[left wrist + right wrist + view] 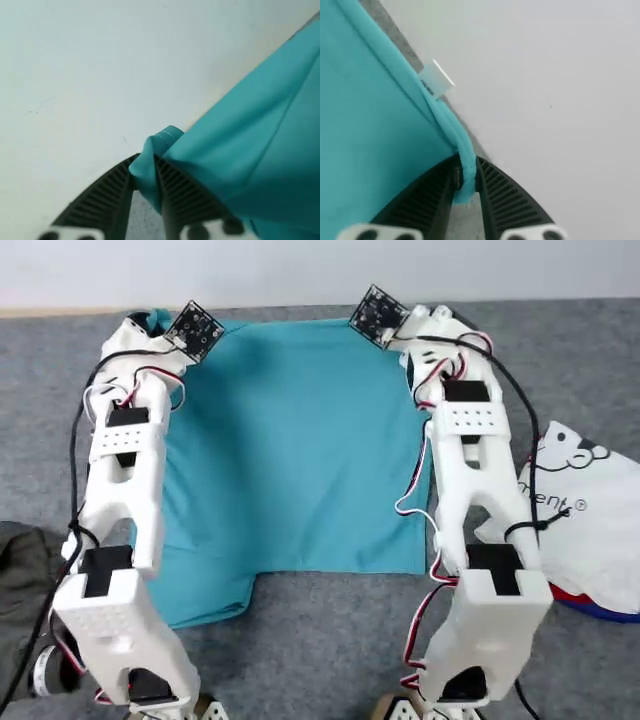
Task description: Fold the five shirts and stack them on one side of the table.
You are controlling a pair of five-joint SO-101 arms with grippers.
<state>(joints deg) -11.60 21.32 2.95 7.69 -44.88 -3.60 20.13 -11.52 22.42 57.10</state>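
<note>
L gripper [146, 172] & R gripper [465, 175] are clamped on far corners of teal shirt [300, 440]. Corners should be lifted evenly, kept taut, then brought to near hem.

1. Left arm [125, 470] and right arm [478, 465]: white shells, black servos.
2. Red, white and black cables loop alongside.
3. Left tool [146, 166] and right tool [466, 166]: black, ribbed inside.

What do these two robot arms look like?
The left arm and right arm are blocky white shells with black motors at the joints and loose red, white and black cables. The left gripper and right gripper have black ribbed fingers.
</note>
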